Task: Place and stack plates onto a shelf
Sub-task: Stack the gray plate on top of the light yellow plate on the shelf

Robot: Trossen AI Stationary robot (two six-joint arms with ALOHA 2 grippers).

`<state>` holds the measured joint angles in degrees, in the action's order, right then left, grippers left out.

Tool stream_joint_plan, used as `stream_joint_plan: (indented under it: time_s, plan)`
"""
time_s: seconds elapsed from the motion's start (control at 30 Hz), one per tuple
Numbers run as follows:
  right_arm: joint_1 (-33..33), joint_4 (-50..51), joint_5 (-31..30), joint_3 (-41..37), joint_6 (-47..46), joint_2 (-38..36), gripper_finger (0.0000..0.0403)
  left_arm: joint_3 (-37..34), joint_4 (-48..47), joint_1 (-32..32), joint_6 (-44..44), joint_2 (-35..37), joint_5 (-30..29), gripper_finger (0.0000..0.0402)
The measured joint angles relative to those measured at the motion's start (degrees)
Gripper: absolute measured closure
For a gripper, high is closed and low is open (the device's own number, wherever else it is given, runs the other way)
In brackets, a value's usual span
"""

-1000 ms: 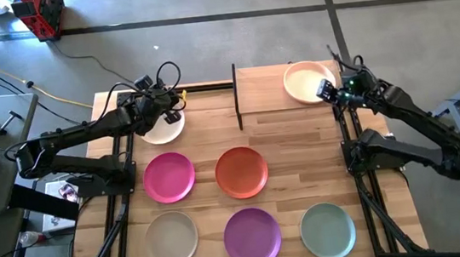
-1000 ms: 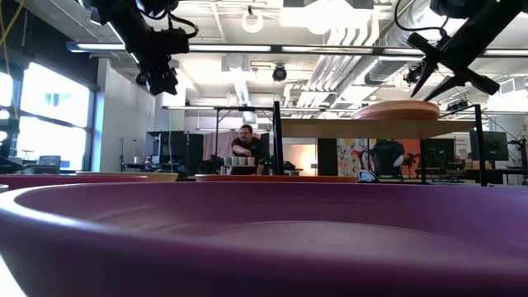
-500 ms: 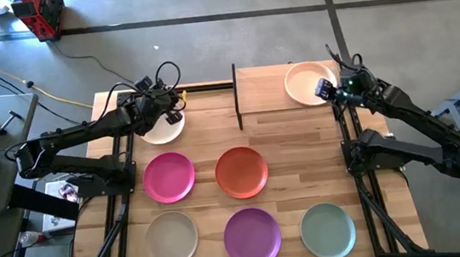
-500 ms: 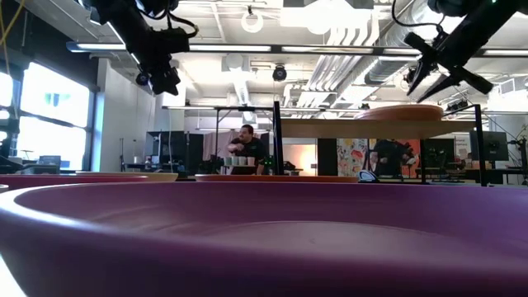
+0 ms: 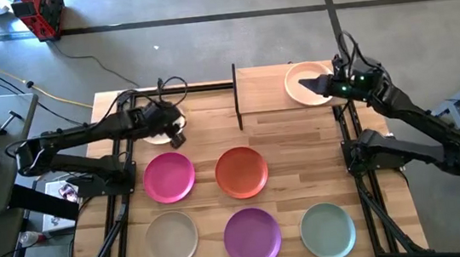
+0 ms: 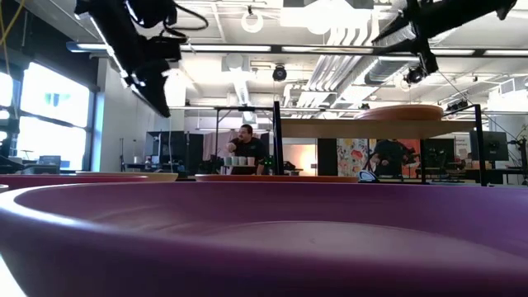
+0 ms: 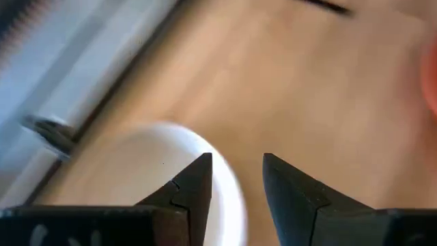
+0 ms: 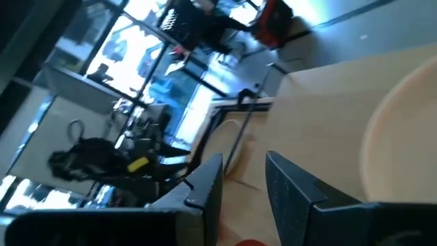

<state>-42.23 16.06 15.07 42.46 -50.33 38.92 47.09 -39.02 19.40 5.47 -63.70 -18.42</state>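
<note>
The cream plate lies flat at the table's far left, mostly under my left arm. My left gripper hangs open above that plate's right rim, pointing down. The peach plate rests on the right half of the light-wood shelf. My right gripper hovers open above the peach plate, its fingers about level and pointing toward the table's left. Magenta, orange, beige, purple and grey-green plates lie flat on the table. No salmon plate shows.
A black post stands at the shelf's left end, and the shelf's left half is bare wood. Both arm bases flank the table. In the low view the purple plate fills the foreground, and a person stands far behind the table.
My left gripper has moved toward the table's near edge and tipped down, from the cream plate's far side to above its right rim. My right gripper has risen above the peach plate and tipped up from slanting down to about level. No plate has moved.
</note>
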Motion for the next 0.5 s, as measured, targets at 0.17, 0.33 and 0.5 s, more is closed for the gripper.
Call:
stream_joint_plan:
  time_s: [0.17,0.33,0.5]
  plan:
    - [5.39,-0.73,-1.30,0.00,-0.46,0.00,0.0308,0.00,-8.99,-2.79,6.08,0.00,8.42,0.0282]
    - [9.65,-0.60,-5.35,0.00,-0.62,0.02,0.0308,-0.83,-11.56,-8.04,8.67,0.00,19.40,0.0282]
    - [13.02,-0.50,-5.67,0.00,-2.18,0.02,0.0308,-4.18,-11.64,-17.95,14.75,-0.04,25.40,0.0282]
